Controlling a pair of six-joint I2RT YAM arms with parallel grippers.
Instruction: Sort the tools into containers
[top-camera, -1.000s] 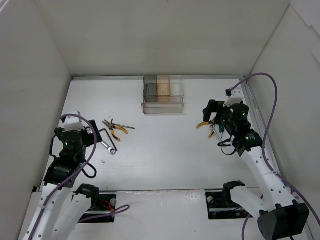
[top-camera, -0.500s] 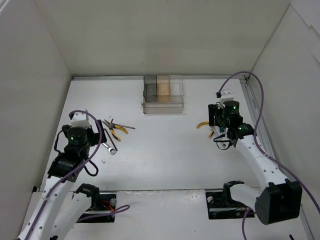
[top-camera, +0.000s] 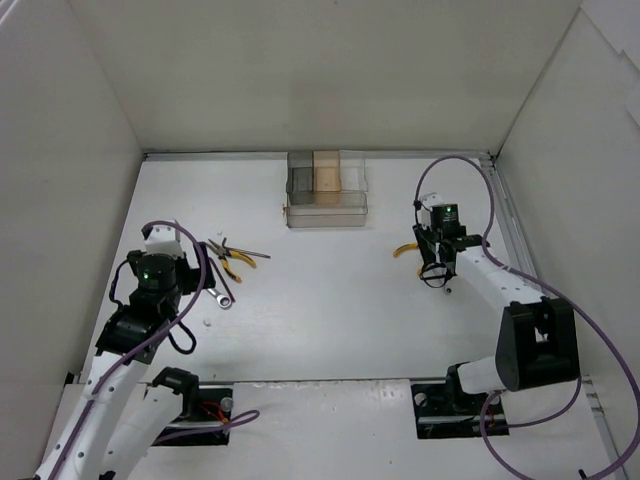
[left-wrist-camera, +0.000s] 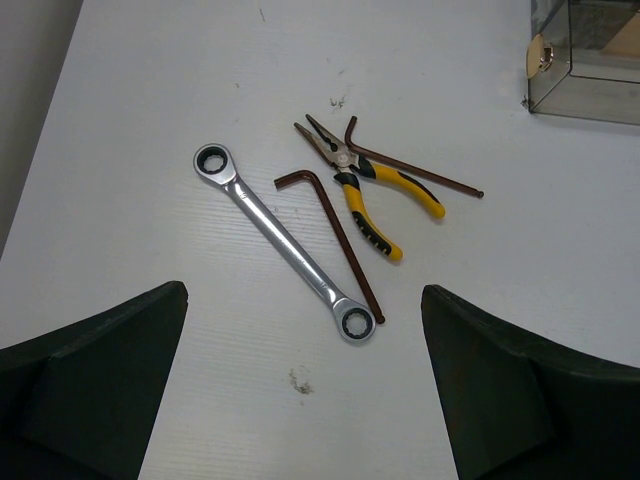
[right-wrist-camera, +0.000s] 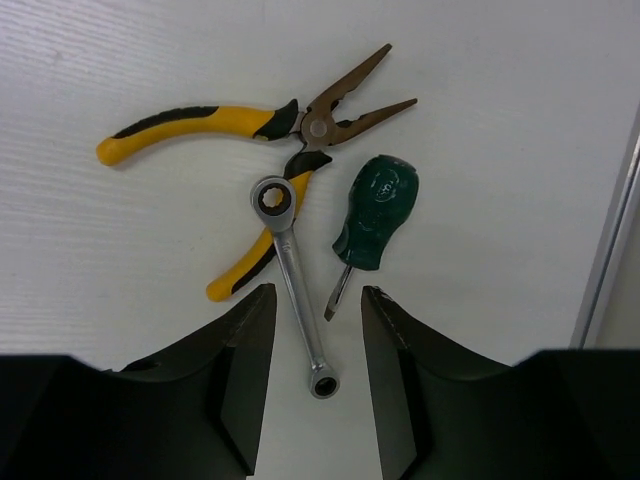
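On the left lie a silver wrench (left-wrist-camera: 285, 243), yellow-handled pliers (left-wrist-camera: 370, 200), a dark L-shaped hex key (left-wrist-camera: 335, 235) and a thin dark rod (left-wrist-camera: 415, 172). My left gripper (left-wrist-camera: 305, 400) hovers open just short of the wrench (top-camera: 217, 291). On the right, my right gripper (right-wrist-camera: 317, 310) points down over a second small wrench (right-wrist-camera: 295, 280), a green-handled screwdriver (right-wrist-camera: 377, 210) and yellow pliers (right-wrist-camera: 200, 122). Its jaws are narrowed and straddle the wrench shaft and the screwdriver tip, with a gap on both sides. The clear containers (top-camera: 325, 195) stand at the back centre.
A metal rail (right-wrist-camera: 605, 250) along the right wall runs well away from the screwdriver. White walls enclose the table on three sides. Purple cables (top-camera: 560, 290) loop off both arms. A corner of the containers (left-wrist-camera: 590, 60) shows far right of the left tools.
My right arm has swung in over the right-hand tools and its jaws have narrowed from wide open. The left arm shifted slightly, its gripper staying wide open.
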